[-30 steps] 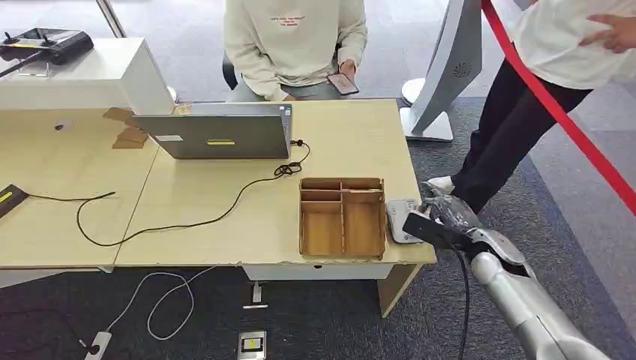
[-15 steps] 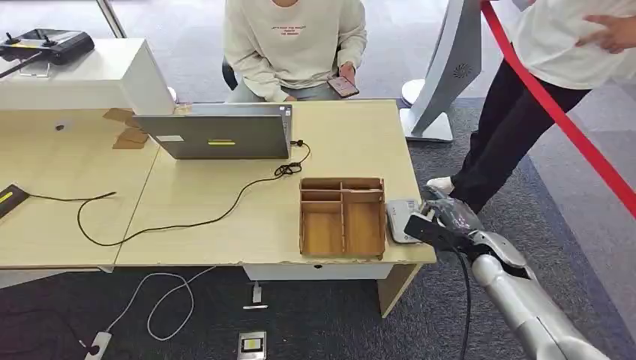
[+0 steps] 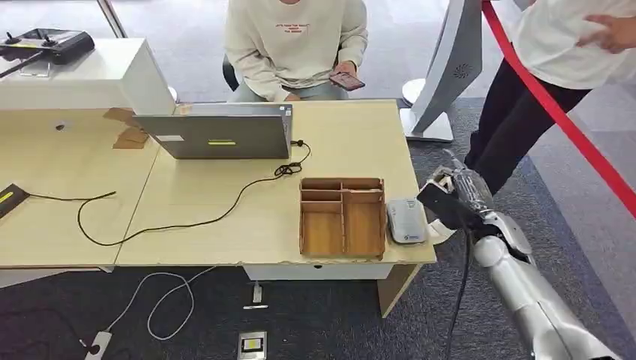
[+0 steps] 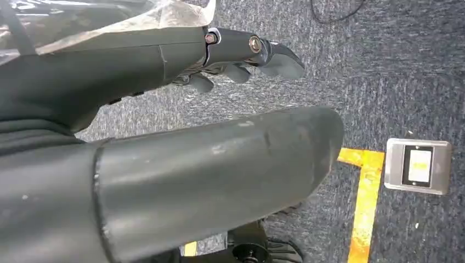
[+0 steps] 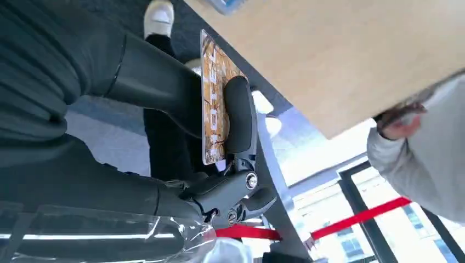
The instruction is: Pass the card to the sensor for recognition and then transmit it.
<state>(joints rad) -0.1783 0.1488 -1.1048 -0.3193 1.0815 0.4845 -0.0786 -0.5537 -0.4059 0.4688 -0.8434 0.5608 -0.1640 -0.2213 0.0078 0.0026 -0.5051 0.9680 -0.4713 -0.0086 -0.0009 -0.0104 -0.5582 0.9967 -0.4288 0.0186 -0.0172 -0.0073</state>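
Beside the sensor (image 3: 406, 220) and wooden tray (image 3: 342, 216), the right robot hand (image 3: 459, 196) pinches the card (image 5: 214, 101).

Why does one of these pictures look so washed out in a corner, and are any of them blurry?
Right wrist view: the windows behind the red barrier tape glare white, while the card in the right hand reads sharp. Left wrist view: the left hand is so close that it looks soft, while the carpet is crisp. Head view: even light, the table casting only soft shadow.

laptop (image 3: 221, 133), wooden organiser (image 3: 342, 217), black cable (image 3: 187, 217)
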